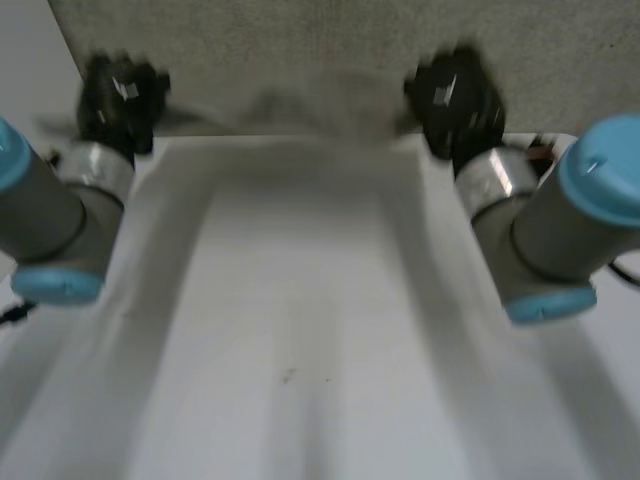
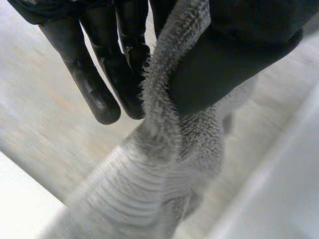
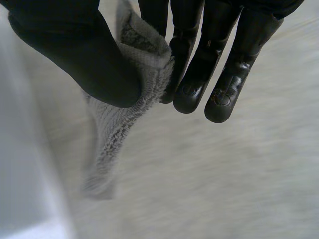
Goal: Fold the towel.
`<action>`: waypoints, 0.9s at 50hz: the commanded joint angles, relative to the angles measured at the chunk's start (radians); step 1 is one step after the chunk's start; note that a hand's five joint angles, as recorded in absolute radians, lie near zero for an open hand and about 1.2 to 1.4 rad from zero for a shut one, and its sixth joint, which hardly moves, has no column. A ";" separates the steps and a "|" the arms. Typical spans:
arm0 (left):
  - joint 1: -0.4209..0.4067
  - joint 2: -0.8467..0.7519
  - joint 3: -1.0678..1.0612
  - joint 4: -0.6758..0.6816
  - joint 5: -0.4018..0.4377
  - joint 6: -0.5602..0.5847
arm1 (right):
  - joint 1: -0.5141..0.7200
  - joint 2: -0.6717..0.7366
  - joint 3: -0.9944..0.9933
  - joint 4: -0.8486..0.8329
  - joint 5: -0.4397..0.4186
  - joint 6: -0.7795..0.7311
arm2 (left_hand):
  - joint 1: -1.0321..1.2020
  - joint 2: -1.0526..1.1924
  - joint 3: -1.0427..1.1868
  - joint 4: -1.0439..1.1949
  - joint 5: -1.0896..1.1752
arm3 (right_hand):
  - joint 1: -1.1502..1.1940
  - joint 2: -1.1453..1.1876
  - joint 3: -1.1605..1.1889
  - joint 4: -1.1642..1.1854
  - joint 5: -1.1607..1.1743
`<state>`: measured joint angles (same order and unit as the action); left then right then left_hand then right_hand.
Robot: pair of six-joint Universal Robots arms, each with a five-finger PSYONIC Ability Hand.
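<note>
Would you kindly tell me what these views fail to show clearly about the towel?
Head view: the towel edge between left hand and right hand is blurred; its far end is cut off.
Wrist views: each thumb hides the pinched bit, so corner or edge is unclear.

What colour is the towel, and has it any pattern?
Plain grey towel, no pattern; the left wrist view shows it best.

Towel (image 1: 330, 50) is held up in the air — far side.
</note>
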<state>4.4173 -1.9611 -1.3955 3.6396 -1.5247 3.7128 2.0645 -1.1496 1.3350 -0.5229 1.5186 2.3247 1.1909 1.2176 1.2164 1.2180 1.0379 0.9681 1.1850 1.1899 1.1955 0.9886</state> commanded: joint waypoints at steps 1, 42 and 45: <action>-0.003 -0.128 -0.247 0.033 0.003 0.022 | -0.020 0.154 0.133 0.197 -0.041 -0.013 | 0.205 0.179 0.180 0.178 0.184 | 0.428 0.211 0.206 0.201 0.233; 0.027 -0.045 -0.419 0.024 0.063 0.183 | -0.250 -0.084 0.296 0.417 0.035 0.220 | -0.240 -0.267 -0.266 -0.268 -0.262 | 0.428 0.211 0.206 0.201 0.233; 0.033 0.004 -0.450 -0.001 0.067 0.185 | -0.248 -0.082 0.300 0.431 0.037 0.197 | 0.205 0.179 0.180 0.178 0.184 | 0.428 0.211 0.206 0.201 0.233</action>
<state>4.4390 -2.0397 -1.7903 3.6636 -1.4636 3.8950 1.8142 -1.2332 1.6255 -0.0945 1.5565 2.5508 0.7112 0.7013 0.6772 0.6789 0.5001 0.9681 1.1850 1.1915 1.1956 0.9901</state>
